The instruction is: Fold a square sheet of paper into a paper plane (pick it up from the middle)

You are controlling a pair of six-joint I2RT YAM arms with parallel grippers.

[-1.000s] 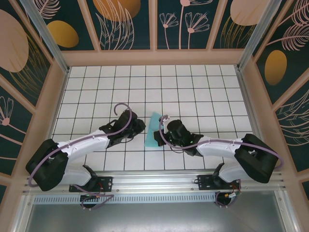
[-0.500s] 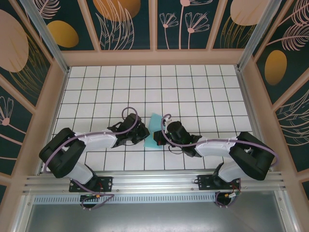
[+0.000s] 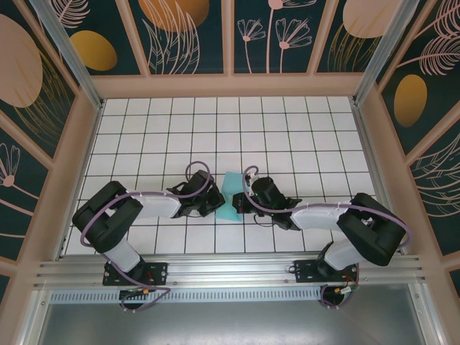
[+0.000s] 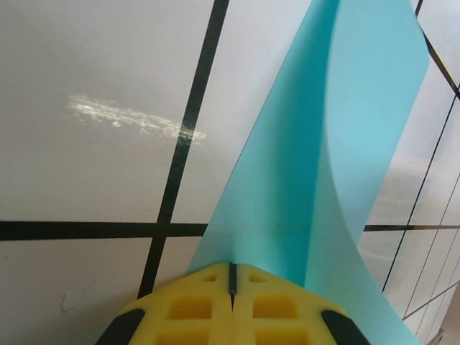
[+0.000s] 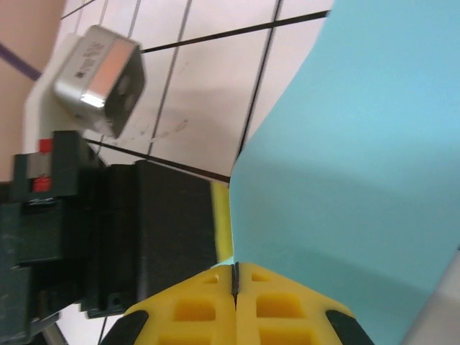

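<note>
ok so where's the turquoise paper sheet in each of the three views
Top external: the square sheet of paper lies just below the middle of the white grid tiles.
Left wrist: the sheet rises from the left gripper at bottom centre, curling to the upper right.
Right wrist: the sheet covers the right side, running up from the right gripper.
Shared landmark: the tiles' black grid lines, behind the sheet in every view.

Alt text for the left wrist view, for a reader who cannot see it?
The left gripper, shut, pinches an edge of the turquoise sheet of paper, which bends away from it in a loose curve. Behind it lies the white table with black grid lines.
</note>
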